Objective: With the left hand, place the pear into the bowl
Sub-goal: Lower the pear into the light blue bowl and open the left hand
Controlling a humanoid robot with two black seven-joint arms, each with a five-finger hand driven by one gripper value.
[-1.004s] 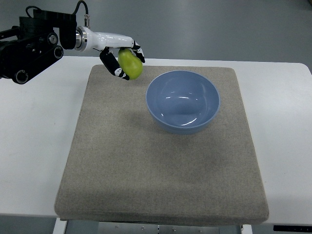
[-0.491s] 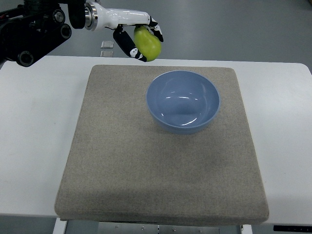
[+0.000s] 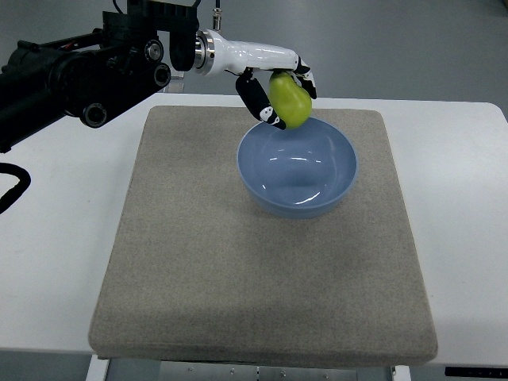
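Left hand [image 3: 279, 94], white shell with black fingers [image 3: 258, 103], reaches in from upper left of frame; fingers curled snugly round a smooth yellow-green pear [image 3: 290, 101], thumb-side digits on the pear's left, others wrapping over top right; grip looks firm, pear held clear of everything. Pear sits upper centre of frame, over the far-left rim of the round light-blue bowl [image 3: 298, 165]; in this steep view it overlaps the rim, not the middle of the basin; height above the bowl cannot be told from this view. Bowl is empty, glossy inside, standing on a grey-beige felt mat [image 3: 238, 270] that covers most of the white bench [image 3: 55, 238]; right hand not in view.

Step in hand, by my read: carry over the bowl, then release. To do it well: bring the pear further toward frame centre so it hangs over the basin middle, not the rim; lower it close to the bowl floor before loosening; open fingers gradually so the pear doesn't bounce or roll out; keep knuckles off the rim, bowl looks light and could slide on the mat; lift hand straight up after.
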